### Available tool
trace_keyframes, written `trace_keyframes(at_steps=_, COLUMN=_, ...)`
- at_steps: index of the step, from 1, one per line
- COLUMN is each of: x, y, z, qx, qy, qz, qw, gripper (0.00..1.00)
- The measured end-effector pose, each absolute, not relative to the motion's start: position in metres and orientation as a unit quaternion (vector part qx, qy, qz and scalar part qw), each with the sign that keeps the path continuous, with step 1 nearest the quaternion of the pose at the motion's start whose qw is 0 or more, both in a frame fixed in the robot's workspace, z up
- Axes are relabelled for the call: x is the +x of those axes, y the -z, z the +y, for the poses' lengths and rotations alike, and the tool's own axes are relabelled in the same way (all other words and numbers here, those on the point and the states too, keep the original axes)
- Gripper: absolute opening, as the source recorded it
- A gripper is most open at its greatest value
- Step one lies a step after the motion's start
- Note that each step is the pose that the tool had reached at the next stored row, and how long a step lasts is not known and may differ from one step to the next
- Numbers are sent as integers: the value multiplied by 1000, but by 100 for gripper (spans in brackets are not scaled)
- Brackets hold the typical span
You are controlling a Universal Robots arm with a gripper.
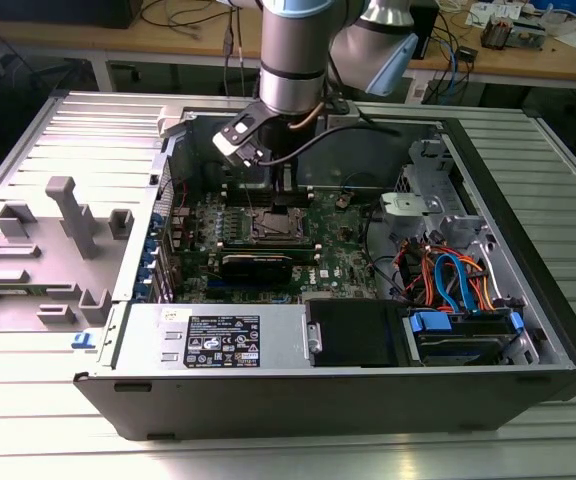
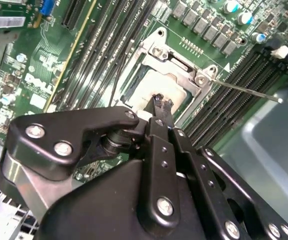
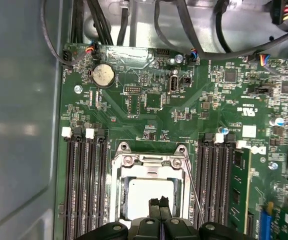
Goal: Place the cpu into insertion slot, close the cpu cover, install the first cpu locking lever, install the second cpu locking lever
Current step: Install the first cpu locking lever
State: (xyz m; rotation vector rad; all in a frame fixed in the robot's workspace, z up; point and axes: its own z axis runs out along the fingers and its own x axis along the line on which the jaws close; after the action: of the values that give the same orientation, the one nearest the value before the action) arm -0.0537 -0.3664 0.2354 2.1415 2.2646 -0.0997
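The cpu [image 3: 138, 192] lies in the insertion slot [image 1: 271, 224], its dull silver top showing in both wrist views [image 2: 151, 86]. The cpu cover [image 3: 149, 161] is a silver frame lying down around the chip, with its screwed hinge edge [image 2: 180, 66] visible. A thin locking lever [image 3: 190, 182] stands out at a slant along one side of the slot and reaches over the memory slots [image 2: 244, 90]. My gripper [image 3: 159, 202] is shut, fingertips together right over the cpu's top [image 2: 160, 102], with nothing between them. In the exterior view the gripper [image 1: 284, 200] hangs straight down onto the slot.
Long black memory slots [image 3: 84, 180] flank the slot on both sides. The open computer case's wall [image 1: 368, 150] rises behind the board. Bundled cables and a drive bay [image 1: 458, 285] fill the exterior view's right. A power supply [image 1: 223, 335] lies in front, grey fixtures [image 1: 68, 220] on the left.
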Motion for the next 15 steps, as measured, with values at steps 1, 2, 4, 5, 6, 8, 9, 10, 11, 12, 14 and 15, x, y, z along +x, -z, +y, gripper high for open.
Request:
trace_keyframes(at_steps=1, x=-54, y=-236, z=-366, qx=687, qy=32, qz=726, qw=12, gripper=11)
trace_keyframes(at_steps=2, x=-54, y=-238, z=-366, qx=687, qy=33, qz=726, qw=13, gripper=11)
trace_keyframes(at_steps=4, x=-54, y=-244, z=-366, qx=687, qy=34, qz=726, qw=13, gripper=11)
trace_keyframes(at_steps=5, x=-54, y=-247, z=-366, qx=687, qy=34, qz=726, qw=13, gripper=11)
trace_keyframes(at_steps=6, x=-54, y=-251, z=-366, qx=687, qy=34, qz=726, qw=13, gripper=11)
trace_keyframes(at_steps=8, x=-54, y=-256, z=-366, qx=687, qy=34, qz=726, qw=14, gripper=11)
trace_keyframes(at_steps=9, x=-54, y=-258, z=-366, qx=687, qy=34, qz=726, qw=14, gripper=11)
trace_keyframes(at_steps=10, x=-54, y=-262, z=-366, qx=687, qy=35, qz=726, qw=14, gripper=11)
trace_keyframes(at_steps=11, x=-54, y=-264, z=-366, qx=687, qy=35, qz=726, qw=14, gripper=11)
trace_keyframes(at_steps=12, x=-54, y=-266, z=-366, qx=687, qy=35, qz=726, qw=15, gripper=11)
trace_keyframes(at_steps=14, x=-54, y=-266, z=-365, qx=687, qy=35, qz=726, qw=15, gripper=11)
trace_keyframes(at_steps=15, x=-55, y=-266, z=-365, qx=687, qy=35, qz=726, qw=15, gripper=11)
